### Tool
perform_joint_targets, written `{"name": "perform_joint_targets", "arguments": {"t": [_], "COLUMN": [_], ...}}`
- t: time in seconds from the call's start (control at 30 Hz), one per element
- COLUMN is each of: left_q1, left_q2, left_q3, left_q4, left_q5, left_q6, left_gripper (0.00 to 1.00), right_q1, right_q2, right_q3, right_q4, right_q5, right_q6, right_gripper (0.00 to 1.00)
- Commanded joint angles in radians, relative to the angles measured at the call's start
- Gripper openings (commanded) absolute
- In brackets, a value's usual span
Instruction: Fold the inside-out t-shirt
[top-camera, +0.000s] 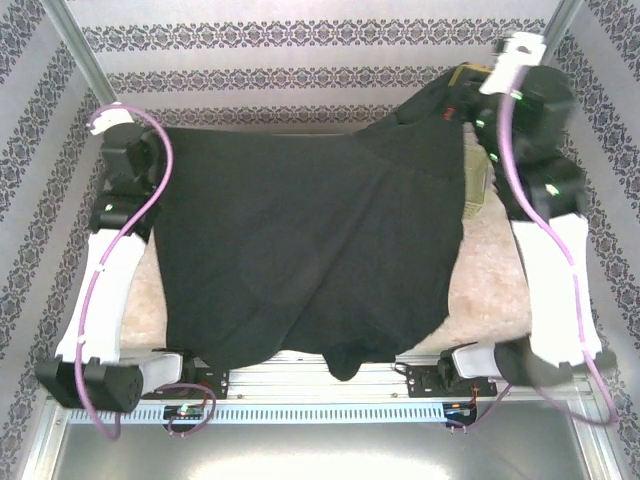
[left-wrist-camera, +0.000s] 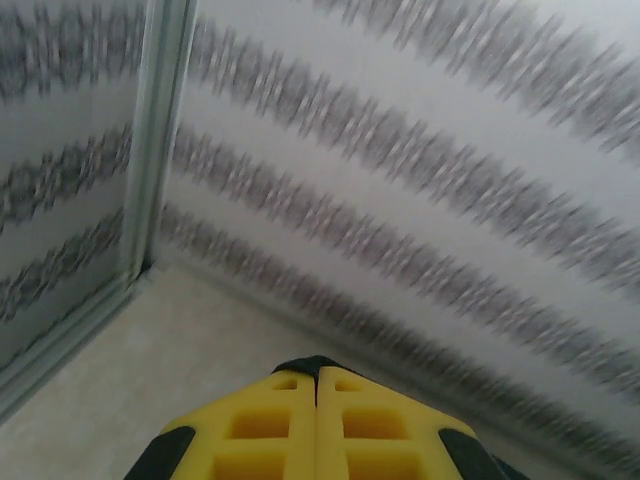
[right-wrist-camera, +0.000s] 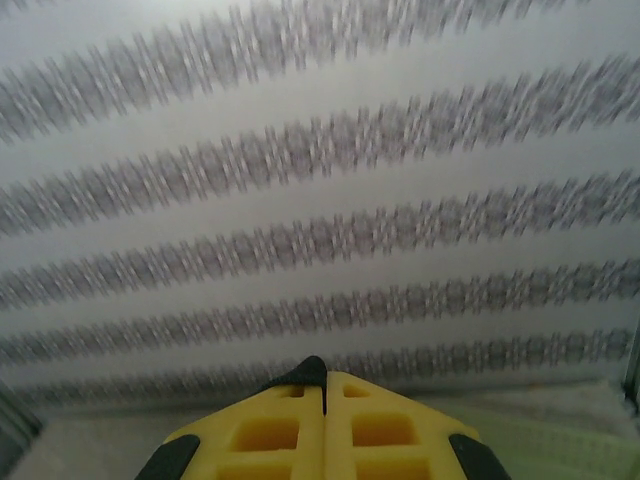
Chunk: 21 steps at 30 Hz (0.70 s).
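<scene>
The inside-out t-shirt (top-camera: 300, 250) is a wide black sheet stretched between both grippers at the far side of the table, and its lower end hangs over the near edge. My left gripper (top-camera: 158, 142) is shut on the far left corner of the shirt. A sliver of black fabric (left-wrist-camera: 305, 364) pokes out between its yellow fingertips (left-wrist-camera: 318, 372). My right gripper (top-camera: 463, 105) is shut on the far right corner, where the cloth bunches up. Black fabric (right-wrist-camera: 310, 370) shows at its closed tips (right-wrist-camera: 325, 378).
A pale green basket (top-camera: 476, 192) stands at the right, mostly hidden behind the shirt's edge, and its rim (right-wrist-camera: 560, 445) appears low in the right wrist view. A cream fleecy cover (top-camera: 490, 290) lies on the table. Patterned walls (top-camera: 300, 40) enclose the back and sides.
</scene>
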Motion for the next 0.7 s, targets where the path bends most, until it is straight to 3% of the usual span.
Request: {"name": "perform_joint_targets", "arguments": {"t": [0.0,0.13,0.37,0.57,0.67], "left_q1": [0.066,0.138,0.205,0.242,0.275], "left_q2": [0.067,0.239,0.508,0.638,0.687], "left_q3": [-0.035,-0.056,0.022,0.135,0.194], "left_q4": [0.079,0.130,0.155,0.129,0.108], "left_q5": [-0.004,0.068,0.223,0.237,0.253], "left_q6": [0.030,-0.001,-0.023,-0.036,-0.040], "left_gripper": [0.00,0.00,0.00,0.00,0.00], "right_q1": [0.007,0.038,0.076,0.077,0.063], "right_q2": [0.126,0.378,0.817,1.048,1.095], "right_q3": [-0.052,0.003,0.381,0.686,0.753], "right_q4": [0.110,0.132,-0.006,-0.091,-0.089], "right_q5": [-0.054,-0.051,0.033,0.068,0.085], "right_q6": [-0.039,-0.071,-0.087,-0.072,-0.049], "right_gripper": [0.00,0.00,0.00,0.00,0.00]}}
